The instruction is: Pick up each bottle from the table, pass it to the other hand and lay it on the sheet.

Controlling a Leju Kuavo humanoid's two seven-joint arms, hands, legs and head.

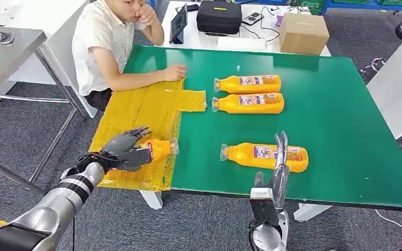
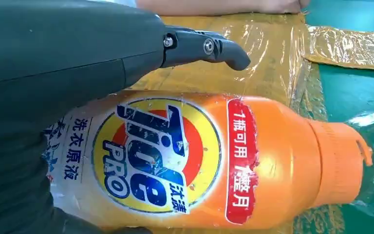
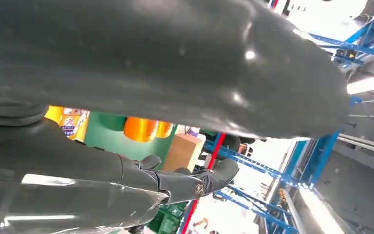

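Right, four orange bottles, white-labelled: the left hand (image 1: 127,150) is open over one (image 1: 158,149) on the yellow sheet (image 1: 141,112); three lie toward three o'clock on the green table (image 1: 345,125). The right hand (image 1: 279,167) hangs with its fingers apart.

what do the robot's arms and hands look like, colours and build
Both arms are shiny silver metal segments with black joint bands. The left hand is dark grey with slim jointed fingers and visible screws at the joints. The right hand is the same grey, above a boxy white and black wrist block.
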